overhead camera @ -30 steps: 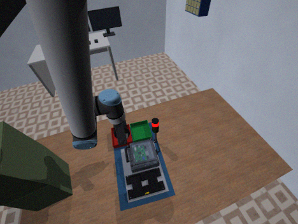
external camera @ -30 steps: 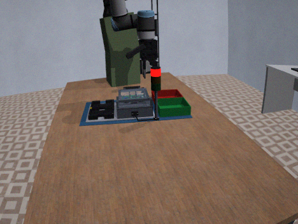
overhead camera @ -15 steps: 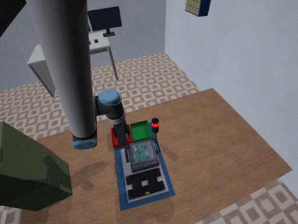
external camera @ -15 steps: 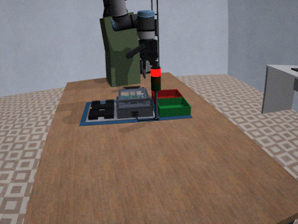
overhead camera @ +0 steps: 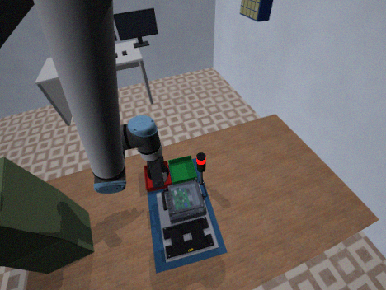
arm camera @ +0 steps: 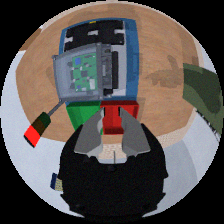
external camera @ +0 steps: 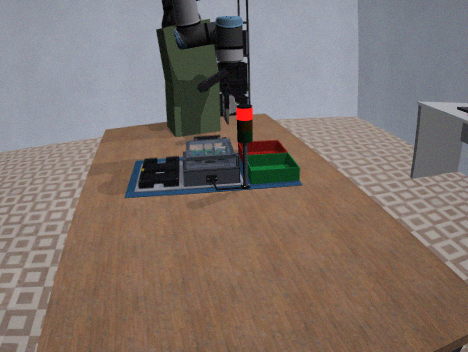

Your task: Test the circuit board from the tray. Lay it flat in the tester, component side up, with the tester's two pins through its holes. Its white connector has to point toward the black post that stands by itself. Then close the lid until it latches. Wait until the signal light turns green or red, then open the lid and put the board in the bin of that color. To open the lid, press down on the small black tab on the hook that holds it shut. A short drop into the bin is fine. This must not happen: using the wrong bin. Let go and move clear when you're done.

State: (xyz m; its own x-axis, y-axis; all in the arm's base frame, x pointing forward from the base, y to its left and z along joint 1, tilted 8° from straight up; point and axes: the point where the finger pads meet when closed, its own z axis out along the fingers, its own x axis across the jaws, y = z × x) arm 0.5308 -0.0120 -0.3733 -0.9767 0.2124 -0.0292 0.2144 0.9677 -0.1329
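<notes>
in the exterior view, from the left, the black tray [overhead camera: 177, 245] [external camera: 150, 176] [arm camera: 107, 30] has no board on it. next, the board [overhead camera: 181, 198] [external camera: 205, 150] [arm camera: 84, 72] lies in the tester [overhead camera: 187, 217] [external camera: 212, 177] [arm camera: 106, 65], green under the clear lid [overhead camera: 196, 198] [external camera: 212, 162] [arm camera: 65, 72]; i cannot tell whether the hook is caught. above and behind, the gripper [overhead camera: 157, 179] [external camera: 233, 117] [arm camera: 111, 107] has its fingers a little apart, nothing between them. the light [overhead camera: 200, 161] [external camera: 244, 114] [arm camera: 33, 135] glows red, so testing seems done. left to do: press the tab, open the lid, lift the board out, and pass over the green bin [overhead camera: 182, 170] [external camera: 272, 175] [arm camera: 77, 117] for the red bin [overhead camera: 150, 184] [external camera: 262, 145].
</notes>
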